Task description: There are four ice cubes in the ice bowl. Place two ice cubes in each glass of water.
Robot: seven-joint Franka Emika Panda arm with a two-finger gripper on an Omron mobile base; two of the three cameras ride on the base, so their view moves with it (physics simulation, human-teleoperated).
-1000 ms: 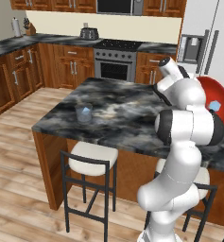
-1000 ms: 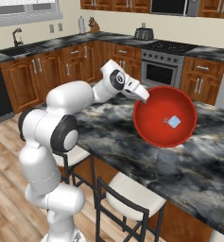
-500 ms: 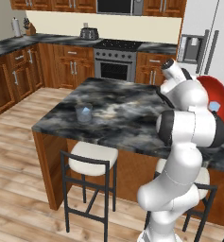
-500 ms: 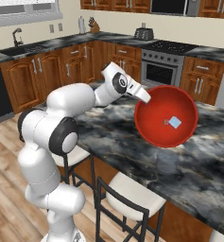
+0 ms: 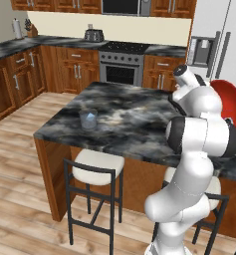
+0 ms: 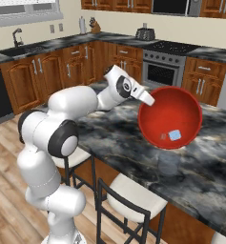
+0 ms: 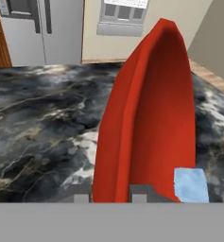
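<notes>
Fingers are clamped on the rim of the red ice bowl, tipped up mid-frame, two ice cubes inside, above the bench.

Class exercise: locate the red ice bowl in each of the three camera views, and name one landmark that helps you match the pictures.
Left base view: ice bowl at right edge, behind the arm.
Right base view: right of centre, tipped up, facing the camera.
Hand view: centre, edge-on, rim between the end effector fingertips.
Shared landmark: dark marble counter.

I'm holding the ice bowl tipped on edge above the island counter, my gripper pinching its rim. Two ice cubes are lying inside it. A glass of water is standing well apart, near the counter's far left corner.
</notes>
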